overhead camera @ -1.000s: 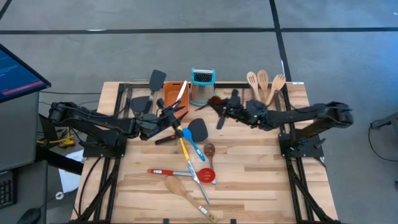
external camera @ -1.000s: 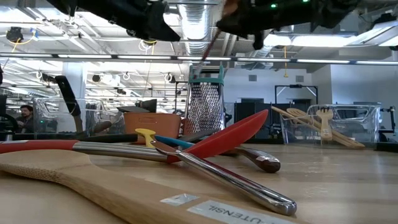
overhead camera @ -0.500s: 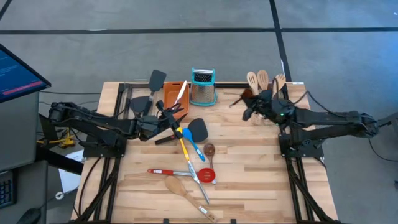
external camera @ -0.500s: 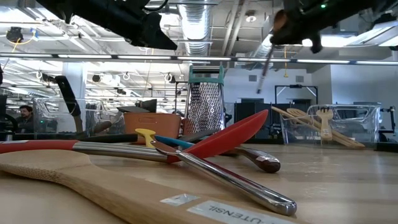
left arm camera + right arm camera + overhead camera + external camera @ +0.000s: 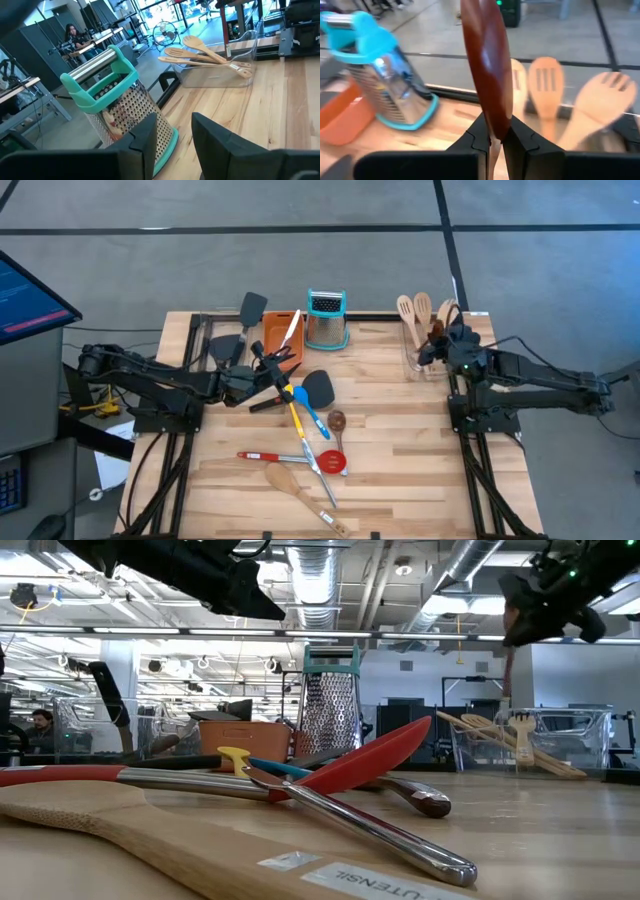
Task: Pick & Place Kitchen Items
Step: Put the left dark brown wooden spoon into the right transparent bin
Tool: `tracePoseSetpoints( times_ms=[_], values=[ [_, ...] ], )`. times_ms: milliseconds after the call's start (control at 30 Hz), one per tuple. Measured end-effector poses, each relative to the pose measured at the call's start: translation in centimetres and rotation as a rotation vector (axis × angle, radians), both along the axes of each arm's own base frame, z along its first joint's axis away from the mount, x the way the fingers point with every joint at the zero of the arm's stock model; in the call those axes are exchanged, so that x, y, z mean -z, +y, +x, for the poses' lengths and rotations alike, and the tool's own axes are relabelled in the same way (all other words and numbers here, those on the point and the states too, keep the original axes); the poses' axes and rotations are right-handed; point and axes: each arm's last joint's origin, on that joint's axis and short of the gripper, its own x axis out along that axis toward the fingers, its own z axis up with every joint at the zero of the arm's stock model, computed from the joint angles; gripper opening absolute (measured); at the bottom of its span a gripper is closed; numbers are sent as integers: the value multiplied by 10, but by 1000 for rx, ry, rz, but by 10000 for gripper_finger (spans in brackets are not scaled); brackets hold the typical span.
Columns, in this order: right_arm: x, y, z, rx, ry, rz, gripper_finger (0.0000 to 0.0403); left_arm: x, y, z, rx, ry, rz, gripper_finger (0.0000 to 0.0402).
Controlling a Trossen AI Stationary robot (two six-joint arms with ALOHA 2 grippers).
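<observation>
Right gripper [image 5: 437,340] carried dark wooden spoon [image 5: 487,75] rightward, above clear bin [image 5: 425,350]

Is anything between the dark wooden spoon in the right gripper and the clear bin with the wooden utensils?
Nothing visible. The right gripper holds the dark wooden spoon directly above the clear bin, where three wooden utensils already lean.

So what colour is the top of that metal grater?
Teal, on the steel box grater; clearest in the left wrist view.
</observation>
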Motion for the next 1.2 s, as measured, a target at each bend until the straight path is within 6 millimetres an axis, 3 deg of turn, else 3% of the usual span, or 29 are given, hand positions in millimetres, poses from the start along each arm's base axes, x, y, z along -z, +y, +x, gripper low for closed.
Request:
tracePoseSetpoints(
  times_ms=[233,433,1200],
  values=[
    [1,-6,-6,76,13,-2,20,0,0,0,0,0,0,107],
    [12,-12,-13,100,51,152,20,0,0,0,-1,-2,0,106],
    [37,-46,4,183,191,388,20,0,0,0,-8,-19,-20,108]
  ],
)
